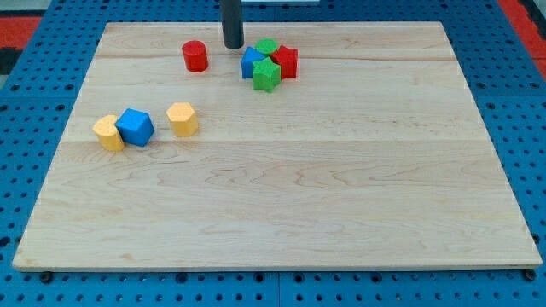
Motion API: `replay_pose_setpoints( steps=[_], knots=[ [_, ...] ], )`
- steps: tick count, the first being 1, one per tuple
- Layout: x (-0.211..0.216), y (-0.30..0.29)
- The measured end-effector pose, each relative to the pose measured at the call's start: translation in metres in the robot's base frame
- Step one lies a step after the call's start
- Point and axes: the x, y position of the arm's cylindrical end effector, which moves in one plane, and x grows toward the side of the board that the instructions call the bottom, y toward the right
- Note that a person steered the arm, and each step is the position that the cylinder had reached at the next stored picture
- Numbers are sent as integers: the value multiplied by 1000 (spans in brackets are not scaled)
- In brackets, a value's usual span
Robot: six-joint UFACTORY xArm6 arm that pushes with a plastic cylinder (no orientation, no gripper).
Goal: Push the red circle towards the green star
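The red circle (195, 56), a short red cylinder, stands near the view's top, left of centre. The green star (266, 75) sits to its right, at the front of a tight cluster with a blue block (252, 61), a red block (286, 61) and another green block (268, 46). My tip (233, 46) is the lower end of the dark rod, resting on the board between the red circle and the cluster, slightly above both. It touches neither.
A wooden board (273, 213) lies on a blue pegboard. At the view's left sit a yellow block (108, 132), a blue block (135, 127) touching it, and another yellow block (182, 118) a little apart.
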Motion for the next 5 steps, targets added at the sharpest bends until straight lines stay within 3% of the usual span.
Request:
replay_pose_setpoints(
  steps=[2,5],
  knots=[
    [19,-63],
    [63,-106]
  ],
)
